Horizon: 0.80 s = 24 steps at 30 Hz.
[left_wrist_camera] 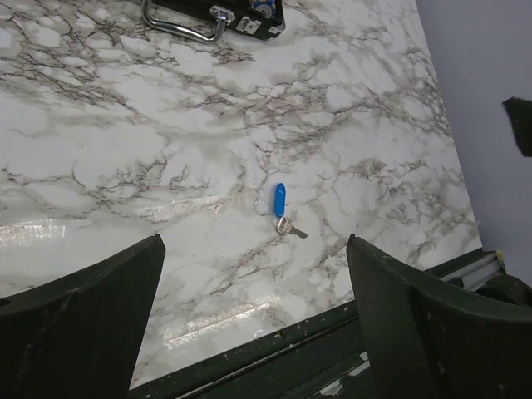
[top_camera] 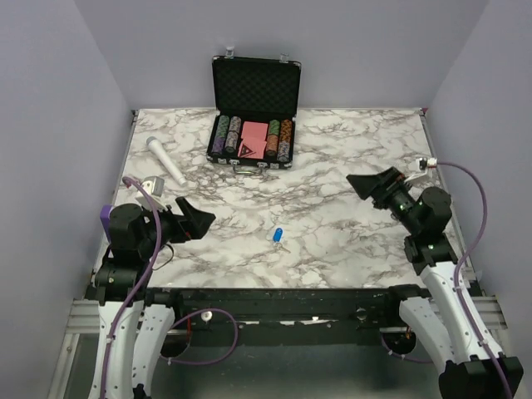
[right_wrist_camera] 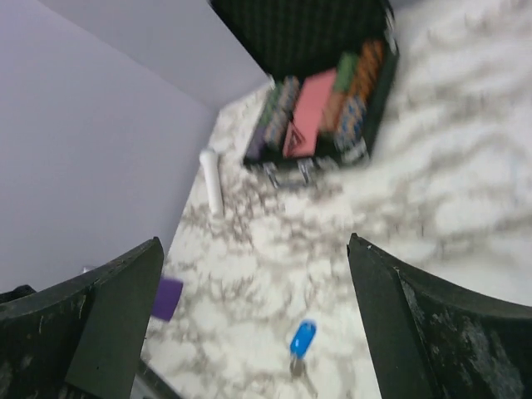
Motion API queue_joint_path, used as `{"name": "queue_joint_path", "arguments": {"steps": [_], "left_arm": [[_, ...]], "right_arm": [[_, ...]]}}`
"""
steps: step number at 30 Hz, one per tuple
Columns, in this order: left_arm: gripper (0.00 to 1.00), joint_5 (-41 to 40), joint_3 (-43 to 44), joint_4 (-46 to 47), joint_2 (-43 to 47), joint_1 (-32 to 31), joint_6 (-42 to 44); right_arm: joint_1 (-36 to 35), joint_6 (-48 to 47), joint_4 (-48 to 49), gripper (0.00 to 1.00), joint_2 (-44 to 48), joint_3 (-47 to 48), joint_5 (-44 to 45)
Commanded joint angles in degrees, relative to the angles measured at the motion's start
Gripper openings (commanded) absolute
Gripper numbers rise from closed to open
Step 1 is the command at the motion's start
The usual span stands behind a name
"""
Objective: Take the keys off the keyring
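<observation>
Keyring [top_camera: 278, 234]: blue tag lying flat on the marble table [top_camera: 349, 249], about mid-width and in the near half. Its thin ring is at the tag's near end.

Keys [top_camera: 284, 246]: small pale metal piece at the ring, angled off the tag's near end toward the right. It looks still attached. Too small to tell how many there are.

Left gripper [top_camera: 193, 219]: jaws wide, holding nothing. It is raised over the left side of the table and pointed toward the centre. In its wrist view the tag sits between the two fingers, well ahead of them.

Right gripper [top_camera: 368, 184]: jaws wide, holding nothing. It is raised over the right side, further back than the left gripper, and pointed inward. Its wrist view is blurred, with the tag low in frame between the fingers.

Case [top_camera: 253, 125]: open black chip case at the back edge, lid up against the rear wall, well apart from the tag.

White stick [top_camera: 166, 160]: lies diagonally back-left, near the left edge and well apart from the tag.

Edges: black rail [top_camera: 274, 299] runs along the near edge, and the tag is closer to it than to the back. Walls stand close on the left, right and rear.

Room: bare marble surrounds the tag on all sides, with both grippers well apart from it.
</observation>
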<state>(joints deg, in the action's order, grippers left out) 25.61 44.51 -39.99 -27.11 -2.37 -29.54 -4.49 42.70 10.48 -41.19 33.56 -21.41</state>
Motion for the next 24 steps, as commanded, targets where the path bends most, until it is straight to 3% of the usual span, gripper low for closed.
{"name": "queue_joint_path", "arguments": {"steps": [1, 8, 12, 17, 24], "left_arm": [[0.99, 2.8, 0.2, -0.4, 1.0, 0.2, 1.7], [0.99, 13.2, 0.0, 7.3, -2.5, -0.3, 2.3], [0.99, 5.6, 3.3, 7.8, -8.5, -5.0, 3.0], [0.97, -12.0, 13.4, 3.6, -22.8, -20.4, 6.4], [0.88, -9.4, 16.0, 9.2, -36.7, -25.7, 9.8]], "right_arm": [[0.1, 9.2, -16.0, 1.0, 6.5, -4.8, -5.1], [-1.0, 10.5, -20.4, 1.0, 7.5, -6.6, -6.2], [-6.4, 6.6, -25.1, 1.0, 1.0, -0.7, 0.8], [-14.6, 2.2, -32.1, 1.0, -15.8, 10.8, 12.3], [-15.8, 6.2, -22.5, 1.0, -14.4, 1.3, 9.4]]}}
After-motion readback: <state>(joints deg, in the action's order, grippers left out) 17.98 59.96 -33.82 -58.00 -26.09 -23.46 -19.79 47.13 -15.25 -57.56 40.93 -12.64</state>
